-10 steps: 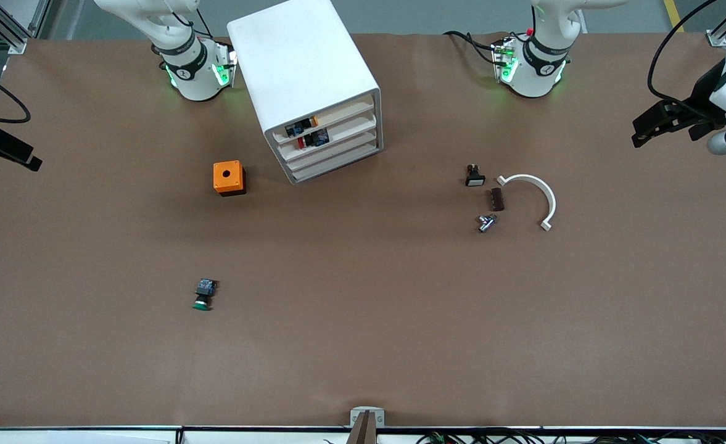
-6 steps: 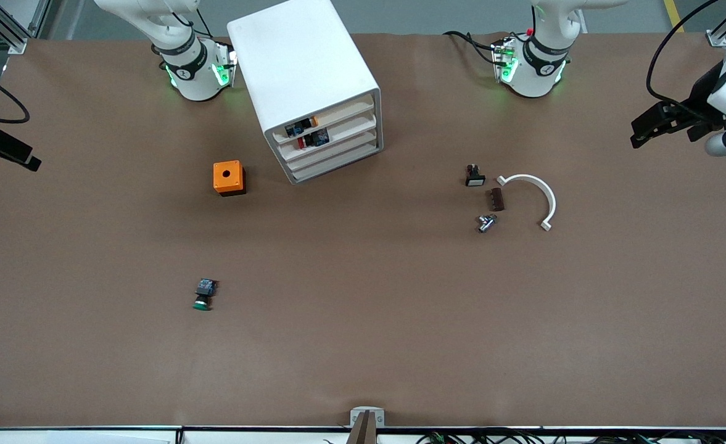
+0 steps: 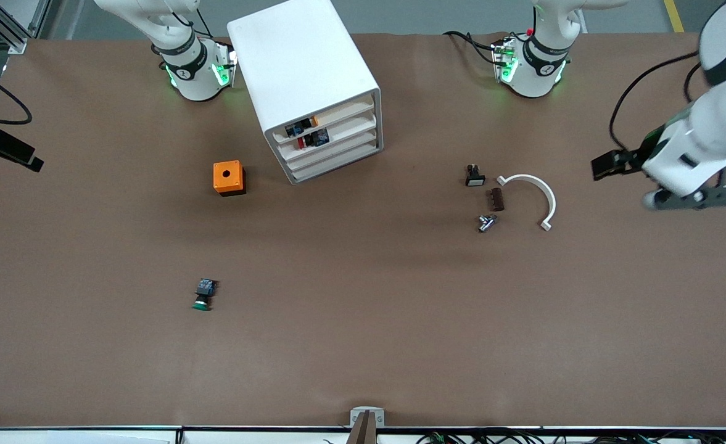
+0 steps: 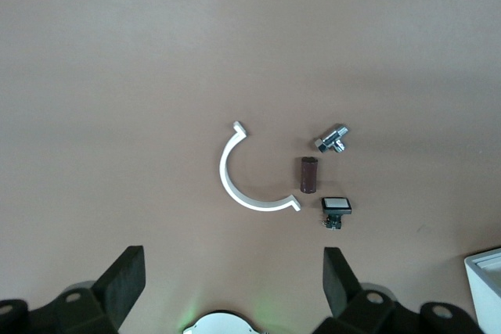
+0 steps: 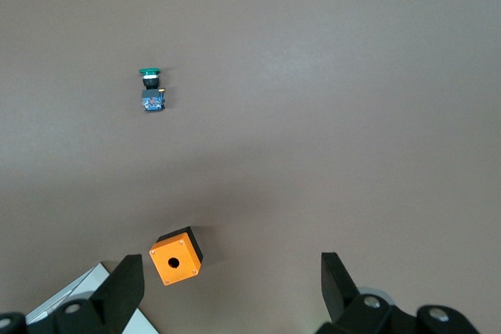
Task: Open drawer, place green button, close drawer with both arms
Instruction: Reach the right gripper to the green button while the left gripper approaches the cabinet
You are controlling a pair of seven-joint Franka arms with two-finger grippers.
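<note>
The white cabinet [image 3: 304, 68] stands near the arms' bases, and its drawer [image 3: 332, 147], third tray from the top, is pushed in. The green-capped button [image 3: 203, 295] [image 5: 150, 90] lies on its side on the table, nearer the front camera than the cabinet and toward the right arm's end. My left gripper [image 4: 232, 260] hangs open and empty high over the left arm's end of the table; its arm [image 3: 689, 157] reaches in from the edge. My right gripper [image 5: 231, 265] is open and empty, high over the right arm's end of the table, with only its black mount [image 3: 5, 151] showing in the front view.
An orange box with a hole [image 3: 229, 177] [image 5: 176, 256] sits beside the cabinet. Toward the left arm's end lie a black white-faced button [image 3: 474, 176] [image 4: 337, 207], a brown block [image 3: 496, 199], a metal fitting [image 3: 486, 222] and a white arc [image 3: 532, 191] [image 4: 235, 181].
The left arm has swung in over the table toward the white arc and small parts. The right arm has barely moved. Nothing on the table has shifted.
</note>
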